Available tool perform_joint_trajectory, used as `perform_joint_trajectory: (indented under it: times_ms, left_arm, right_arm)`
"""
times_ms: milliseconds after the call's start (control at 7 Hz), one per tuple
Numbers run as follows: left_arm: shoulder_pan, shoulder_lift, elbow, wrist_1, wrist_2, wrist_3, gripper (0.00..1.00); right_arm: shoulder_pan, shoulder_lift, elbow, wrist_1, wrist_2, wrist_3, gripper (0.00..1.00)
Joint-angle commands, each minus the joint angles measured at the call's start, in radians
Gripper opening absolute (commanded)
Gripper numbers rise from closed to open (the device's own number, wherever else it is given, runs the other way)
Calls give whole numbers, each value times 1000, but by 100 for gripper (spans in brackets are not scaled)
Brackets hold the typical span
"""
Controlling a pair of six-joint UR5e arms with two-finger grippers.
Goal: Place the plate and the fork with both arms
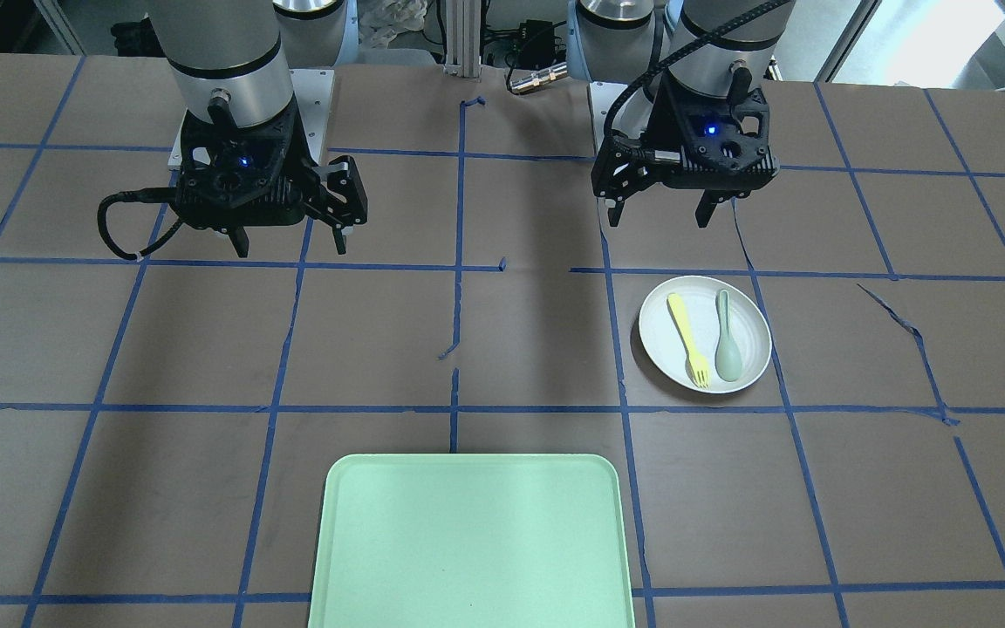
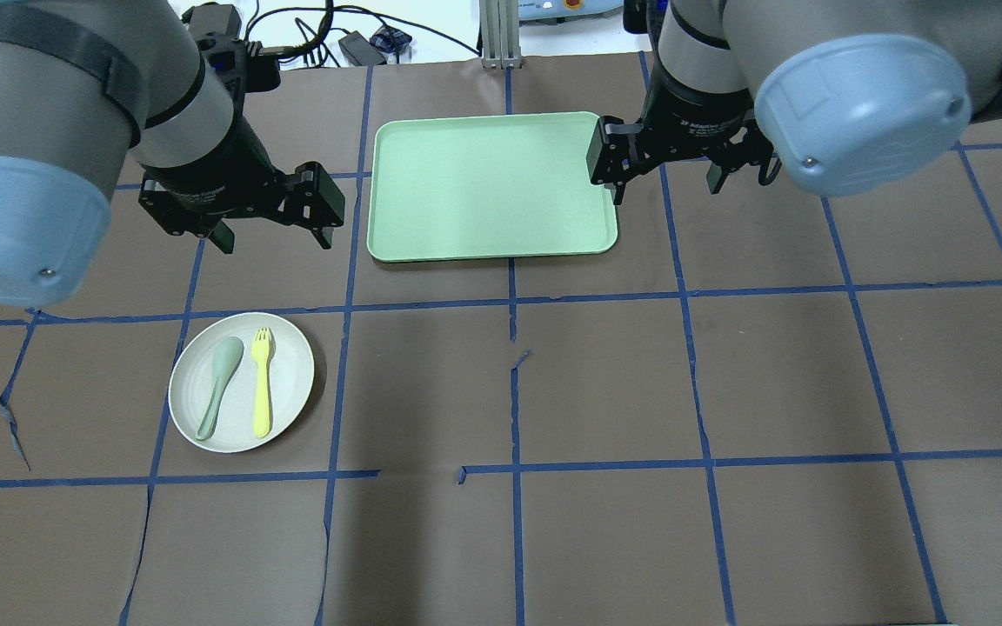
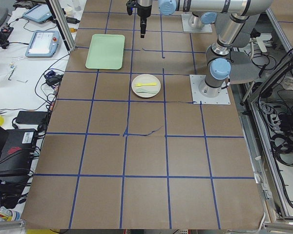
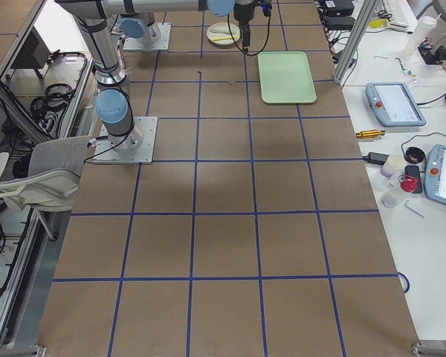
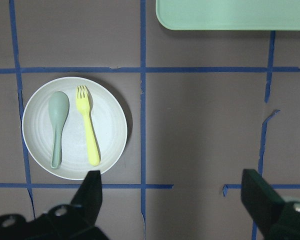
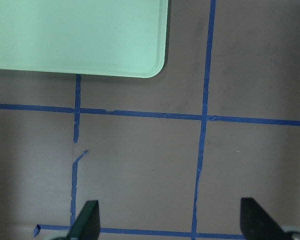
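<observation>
The round off-white plate (image 2: 292, 365) lies on the table at the robot's left; it also shows in the front view (image 1: 655, 333) and the left wrist view (image 5: 110, 125). On it lie the pale-yellow fork (image 2: 263, 382) (image 1: 688, 337) (image 5: 87, 125) and, beside it, a grey-green spoon (image 2: 218, 378) (image 1: 726, 336) (image 5: 57, 127). My left gripper (image 2: 275, 242) (image 1: 658, 218) (image 5: 176, 200) is open and empty, hovering above the table beside the plate. My right gripper (image 2: 666, 189) (image 1: 290, 247) (image 6: 171, 222) is open and empty, hovering by the tray's right edge.
A mint-green rectangular tray (image 2: 492, 187) (image 1: 472, 541) (image 6: 75, 35) lies at the far middle of the table with nothing on it. Brown table paper carries a blue tape grid. Cables and equipment sit beyond the far table edge.
</observation>
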Motion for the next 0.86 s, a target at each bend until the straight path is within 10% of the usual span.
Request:
perform_joint_trajectory:
  times_ms: [0, 714]
  left_arm:
    - [0, -2, 0, 0, -1, 0, 100]
    - [416, -34, -281, 245, -5, 453, 100]
  right_arm:
    - [0, 0, 0, 0, 0, 0, 100]
    - [0, 2, 3, 3, 1, 2, 100]
